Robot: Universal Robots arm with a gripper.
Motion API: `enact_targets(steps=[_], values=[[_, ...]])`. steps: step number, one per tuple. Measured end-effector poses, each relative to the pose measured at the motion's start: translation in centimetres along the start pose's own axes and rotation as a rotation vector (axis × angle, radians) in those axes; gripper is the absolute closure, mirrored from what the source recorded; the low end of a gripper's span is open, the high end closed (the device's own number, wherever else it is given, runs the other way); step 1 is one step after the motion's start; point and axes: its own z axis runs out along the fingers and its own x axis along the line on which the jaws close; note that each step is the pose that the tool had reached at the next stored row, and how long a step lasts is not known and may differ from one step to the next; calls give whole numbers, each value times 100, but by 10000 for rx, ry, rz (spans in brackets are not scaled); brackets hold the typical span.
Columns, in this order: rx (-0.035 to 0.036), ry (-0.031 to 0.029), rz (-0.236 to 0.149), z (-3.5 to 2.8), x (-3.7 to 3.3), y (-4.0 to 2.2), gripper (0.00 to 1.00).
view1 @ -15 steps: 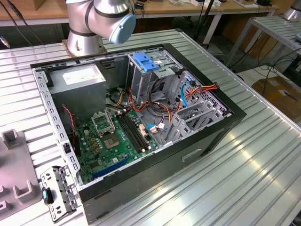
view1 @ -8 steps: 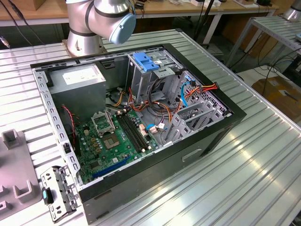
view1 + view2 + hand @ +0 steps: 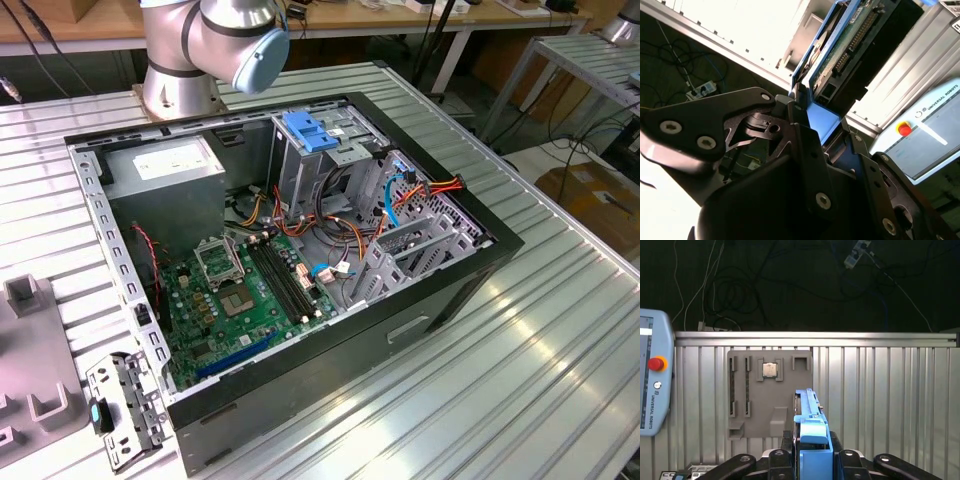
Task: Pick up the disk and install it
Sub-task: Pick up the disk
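Teach pendant lies well apart from the grey holder plate. In the first wrist view the gripper is clamped on the disk, held edge-on, overlapping that plate's corner.

Bright light, glare streaks on slatted table
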Motion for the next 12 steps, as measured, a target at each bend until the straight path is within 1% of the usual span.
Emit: enact_targets(steps=[5, 8, 11, 12], values=[[0, 0, 0, 0, 0, -43, 63], [0, 0, 0, 1, 0, -97, 63], [1, 0, 0, 2, 0, -127, 63], [1, 0, 0, 2, 0, -154, 63]])
